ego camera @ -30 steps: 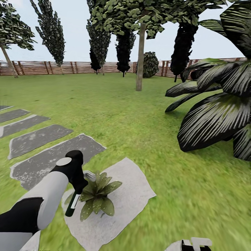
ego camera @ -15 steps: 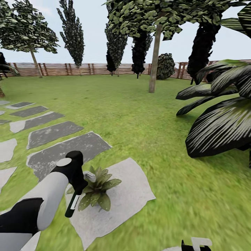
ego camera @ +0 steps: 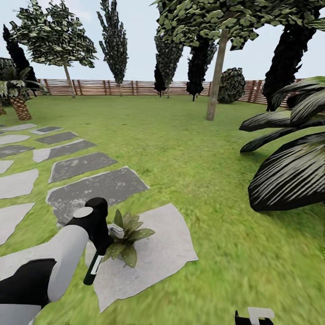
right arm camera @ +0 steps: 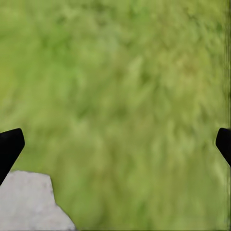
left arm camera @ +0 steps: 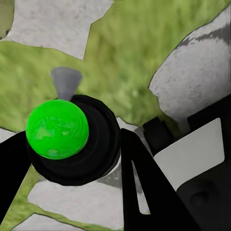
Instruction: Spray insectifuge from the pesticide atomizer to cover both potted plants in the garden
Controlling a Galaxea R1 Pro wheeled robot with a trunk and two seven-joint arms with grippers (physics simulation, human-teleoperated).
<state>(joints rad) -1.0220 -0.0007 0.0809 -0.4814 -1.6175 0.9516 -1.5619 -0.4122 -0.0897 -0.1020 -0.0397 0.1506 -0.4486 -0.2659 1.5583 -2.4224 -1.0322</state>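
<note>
Your left pincer (left arm camera: 72, 144) is clenched on the pesticide atomizer (left arm camera: 60, 127): a glossy green ball cap in a round black collar with a small grey cone nozzle, black fingers (left arm camera: 144, 187) flanking it. In the head view the atomizer (ego camera: 95, 266) reads as a slim dark bottle with a white label, hanging tilted below your left wrist.

Just beside it, one potted plant (ego camera: 126, 237), a low rosette of pointed olive-green leaves, sits on a pale, irregular flat stone (ego camera: 158, 257); its pot is hidden by the leaves. The second plant cannot be made out.

Darker speckled stepping stones (ego camera: 95, 187) run away to the left across mottled lawn (ego camera: 180, 149). A large plant with broad, dark, striped leaves (ego camera: 289, 171) crowds the right edge. A slatted brown fence (ego camera: 135, 87) closes the far side, with trees before it.

Your right pincer (right arm camera: 115, 139) stands released, fingertips wide apart over blurred grass and a pale stone corner.
</note>
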